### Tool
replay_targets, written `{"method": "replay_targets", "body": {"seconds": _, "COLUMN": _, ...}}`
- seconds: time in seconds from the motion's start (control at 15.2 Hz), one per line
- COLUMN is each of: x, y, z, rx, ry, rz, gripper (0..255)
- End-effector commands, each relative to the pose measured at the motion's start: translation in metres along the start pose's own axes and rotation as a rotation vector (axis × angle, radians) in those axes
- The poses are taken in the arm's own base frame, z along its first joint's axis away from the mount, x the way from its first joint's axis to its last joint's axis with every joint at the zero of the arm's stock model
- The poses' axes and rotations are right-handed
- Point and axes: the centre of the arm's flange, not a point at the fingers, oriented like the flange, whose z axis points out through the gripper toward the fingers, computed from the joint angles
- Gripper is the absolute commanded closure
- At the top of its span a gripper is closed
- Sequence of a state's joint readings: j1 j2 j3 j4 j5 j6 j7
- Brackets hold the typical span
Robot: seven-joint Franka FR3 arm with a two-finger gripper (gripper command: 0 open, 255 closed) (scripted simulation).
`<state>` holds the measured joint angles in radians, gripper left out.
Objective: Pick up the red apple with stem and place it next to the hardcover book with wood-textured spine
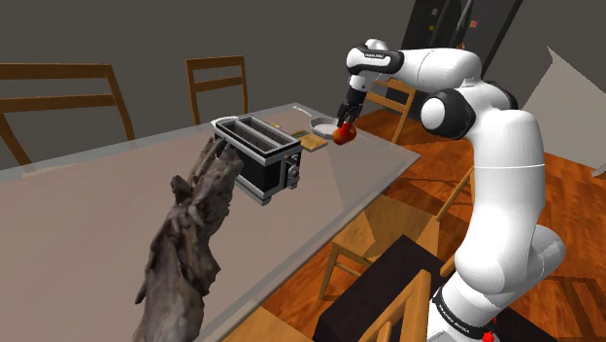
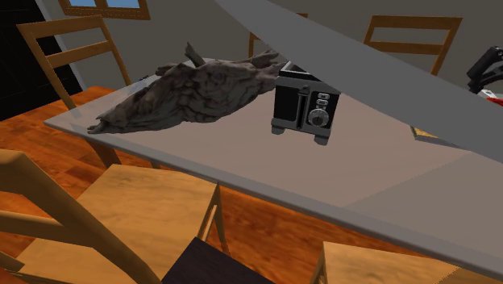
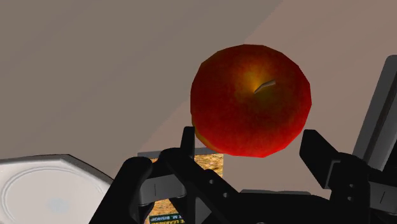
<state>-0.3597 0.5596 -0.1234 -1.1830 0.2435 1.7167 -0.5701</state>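
A red apple [image 1: 344,134] with a short stem hangs above the grey table [image 1: 107,194], clasped in my black gripper [image 1: 343,124]. In the wrist view the apple [image 3: 251,98] sits between the two fingers [image 3: 188,145] of the gripper [image 3: 252,145], stem facing the camera. Below it, a book [image 3: 205,164] with a wood-textured cover lies flat on the table, just beside the apple's line. The same book [image 1: 313,142] lies near the table's far corner in the shoulder view. In the second exterior view the gripper [image 2: 487,68] and a bit of the red apple [image 2: 492,95] show at the right edge.
A white plate [image 1: 321,121] lies beside the book [image 2: 425,133], also seen as the plate [image 3: 44,191] near the fingers. A black toaster [image 1: 260,155] stands mid-table, a big driftwood piece [image 1: 189,243] nearer. Wooden chairs [image 1: 216,83] ring the table.
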Motion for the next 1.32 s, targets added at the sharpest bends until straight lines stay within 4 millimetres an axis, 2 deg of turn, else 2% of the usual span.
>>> {"method": "replay_targets", "body": {"seconds": 0.0, "x": -0.001, "y": 0.002, "z": 0.011, "rx": -0.001, "ry": 0.001, "rz": 0.0, "gripper": 255}}
{"method": "replay_targets", "body": {"seconds": 1.06, "x": -0.007, "y": 0.016, "z": 0.094, "rx": -0.001, "ry": 0.001, "rz": 0.0, "gripper": 255}}
{"method": "replay_targets", "body": {"seconds": 1.25, "x": -0.007, "y": 0.016, "z": 0.096, "rx": -0.001, "ry": 0.001, "rz": 0.0, "gripper": 255}}
